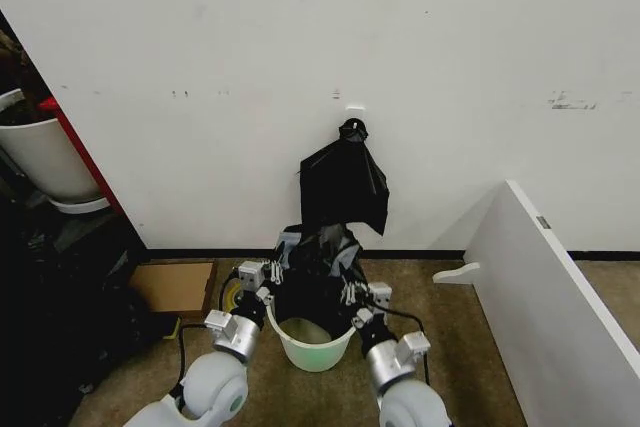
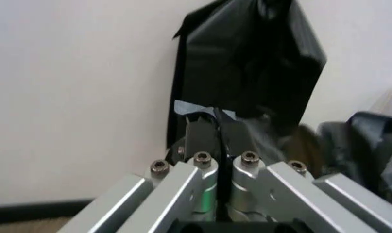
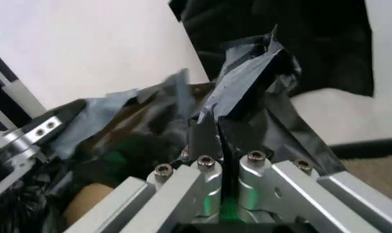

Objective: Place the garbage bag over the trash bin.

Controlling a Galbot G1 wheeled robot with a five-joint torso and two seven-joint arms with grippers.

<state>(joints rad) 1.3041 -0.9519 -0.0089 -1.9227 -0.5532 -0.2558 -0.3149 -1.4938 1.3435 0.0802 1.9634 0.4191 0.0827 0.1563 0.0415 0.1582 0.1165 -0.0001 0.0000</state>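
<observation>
Our left gripper (image 2: 216,127) and right gripper (image 3: 216,131) are each pinched tight on an edge of the garbage bag (image 1: 318,259), holding its mouth above the trash bin (image 1: 312,345). To do this well we'd spread the edges wider than the rim, then lower evenly. The bin sits on brown carpet (image 1: 470,347) against a white wall (image 1: 300,47); cardboard (image 1: 175,287) lies to the left.

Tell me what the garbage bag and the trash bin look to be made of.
Garbage bag: thin black plastic film, glossy; it crinkles, folds sharply and catches grey highlights where the left pincer and right pincer are each shut on its edge.

Trash bin: apparently moulded rigid plastic, smooth white outside, pale green inside, with an even rounded rim; the exact plastic cannot be told.
</observation>
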